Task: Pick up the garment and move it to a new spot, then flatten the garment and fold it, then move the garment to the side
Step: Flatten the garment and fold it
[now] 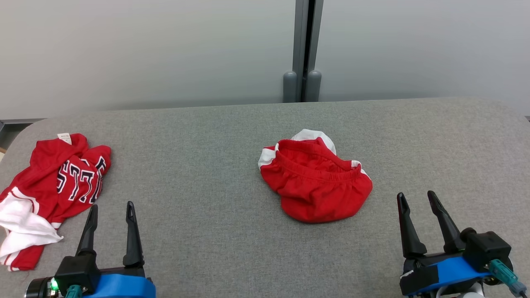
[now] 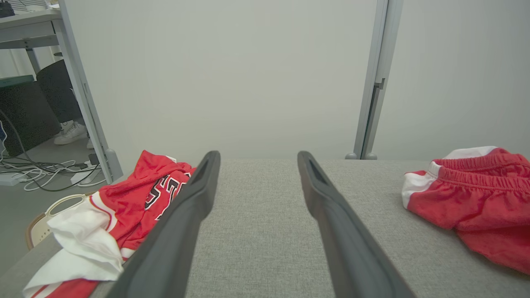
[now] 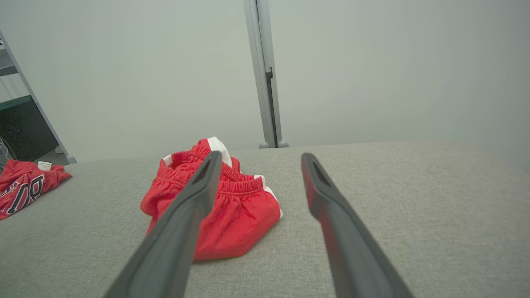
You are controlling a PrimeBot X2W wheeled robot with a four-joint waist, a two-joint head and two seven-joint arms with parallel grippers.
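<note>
Grey table carries two crumpled garments: red jersey at left edge, red shorts, prob. the task item, at centre. Left gripper and right gripper: both spread, empty, near front edge. Risk: single-layer pinch, so shorts lift bunched.

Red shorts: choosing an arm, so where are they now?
In the head view the red shorts lie bunched on the table, right of centre, nearer the right gripper than the red jersey at the left edge.
</note>
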